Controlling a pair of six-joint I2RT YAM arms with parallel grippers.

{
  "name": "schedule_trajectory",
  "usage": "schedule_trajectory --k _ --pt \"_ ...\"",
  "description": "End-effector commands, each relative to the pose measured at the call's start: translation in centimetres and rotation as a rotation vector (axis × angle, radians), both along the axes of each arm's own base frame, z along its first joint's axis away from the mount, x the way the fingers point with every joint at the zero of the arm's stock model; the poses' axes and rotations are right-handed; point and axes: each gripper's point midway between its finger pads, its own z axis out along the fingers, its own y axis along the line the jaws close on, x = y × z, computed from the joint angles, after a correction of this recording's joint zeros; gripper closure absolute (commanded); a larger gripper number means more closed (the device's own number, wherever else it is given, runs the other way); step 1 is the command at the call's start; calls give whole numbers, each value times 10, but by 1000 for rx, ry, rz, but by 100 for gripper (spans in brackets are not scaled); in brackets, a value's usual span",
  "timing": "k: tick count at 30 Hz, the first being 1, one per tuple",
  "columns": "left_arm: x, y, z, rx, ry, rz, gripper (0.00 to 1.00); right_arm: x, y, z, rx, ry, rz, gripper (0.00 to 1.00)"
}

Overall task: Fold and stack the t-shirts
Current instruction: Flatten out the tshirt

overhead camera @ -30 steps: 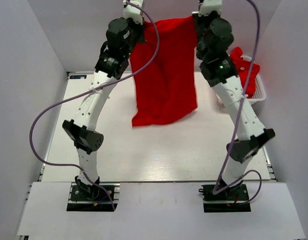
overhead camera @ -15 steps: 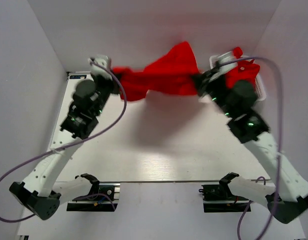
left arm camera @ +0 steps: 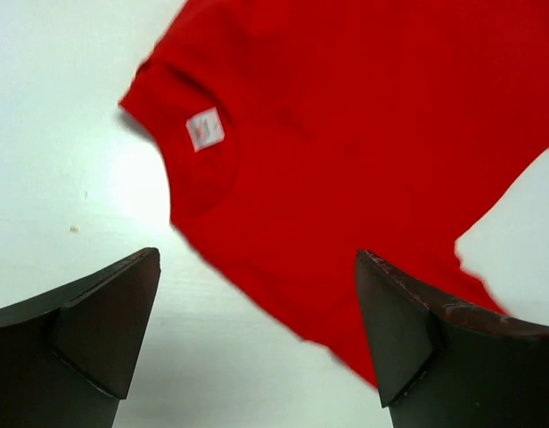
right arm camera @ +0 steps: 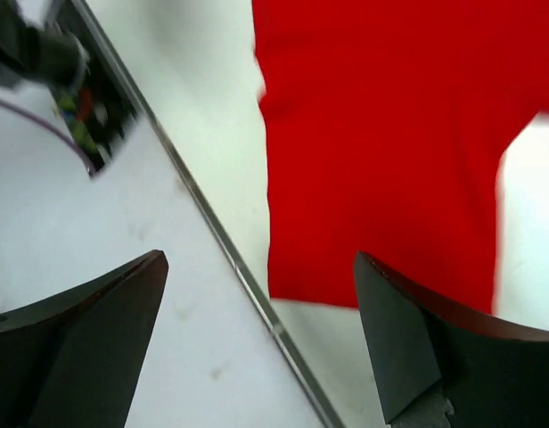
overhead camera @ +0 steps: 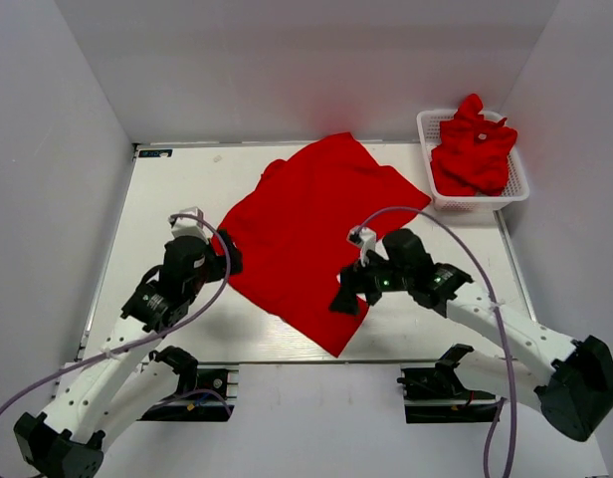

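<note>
A red t-shirt (overhead camera: pixel 316 229) is spread nearly flat on the table (overhead camera: pixel 157 189), with the left gripper (overhead camera: pixel 227 257) and right gripper (overhead camera: pixel 346 299) held wide open and empty at its near edges; judged light, limp and easily rumpled, it is best pinched at hem or shoulder corners

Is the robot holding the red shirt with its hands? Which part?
No, nothing is held. The left gripper and the right gripper both stand open by the red t-shirt, which lies spread on the table.
</note>
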Motion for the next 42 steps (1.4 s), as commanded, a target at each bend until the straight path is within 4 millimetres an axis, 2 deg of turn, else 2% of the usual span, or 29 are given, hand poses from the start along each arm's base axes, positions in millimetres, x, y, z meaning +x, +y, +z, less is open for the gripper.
schedule_trajectory --k 1,2,4,5,7,8,9,11,12,16,18,19,20,21,22,23,24,25,27,31,33,34,35,37,38,39,40,41,42 --pt "20 -3 20 -32 -40 62 0 34 9 60 72 -199 -50 10" --pt "25 -5 18 -19 -31 58 0 39 8 55 37 -180 -76 10" --pt "34 -10 16 -2 -2 58 0 62 3 66 -8 -220 -183 10" --pt "39 -7 -1 31 63 106 0 83 -7 57 -82 -244 -297 10" --pt "51 -11 -2 39 78 126 0 102 -10 52 -143 -242 -372 10" --pt "57 -14 -4 41 81 126 0 119 -23 50 -199 -277 -466 10" --pt "66 -21 -16 54 97 109 0 132 -22 56 -208 -297 -499 10" --pt "75 -33 -26 43 122 79 0 151 -28 49 -265 -303 -564 10" --pt "84 -38 -27 32 115 65 0 163 -29 57 -274 -332 -598 10" --pt "98 -54 -70 29 227 8 0 212 -36 35 -378 -314 -673 10" --pt "105 -52 -94 33 285 15 0 232 -37 24 -396 -283 -688 10" --pt "109 -54 -98 35 289 15 0 243 -36 17 -407 -270 -693 10" --pt "110 -47 -107 34 313 31 0 252 -40 2 -435 -244 -699 10" --pt "114 -45 -117 41 335 42 0 267 -39 10 -401 -240 -705 10" --pt "115 -44 -123 40 350 31 0 275 -42 -17 -441 -197 -705 10" --pt "116 -38 -130 38 370 45 0 286 -54 -22 -447 -179 -729 10" --pt "117 -38 -134 23 381 41 0 298 -47 -14 -410 -183 -721 10" --pt "118 -36 -143 18 401 44 0 302 -48 -37 -442 -154 -703 10" --pt "121 -28 -152 -4 424 57 0 321 -51 -35 -401 -155 -711 10" --pt "134 -14 -158 -4 439 83 0 327 -56 -62 -405 -117 -686 10" --pt "139 -1 -163 1 454 110 0 321 -59 -78 -413 -99 -678 10" --pt "149 2 -155 2 430 111 0 316 -59 -84 -419 -83 -667 10" --pt "151 7 -158 10 441 115 0 302 -65 -97 -442 -48 -660 10" --pt "168 16 -148 -2 409 125 0 287 -69 -112 -457 0 -668 10" --pt "174 19 -148 3 405 126 0 260 -76 -133 -489 67 -653 10" --pt "179 19 -145 21 394 107 0 248 -71 -130 -456 94 -628 10" --pt "196 23 -133 22 354 110 0 237 -67 -133 -431 129 -640 10" --pt "204 25 -136 20 359 99 0 199 -71 -147 -431 217 -608 10" --pt "220 22 -124 36 324 67 0 196 -64 -140 -377 210 -616 10"
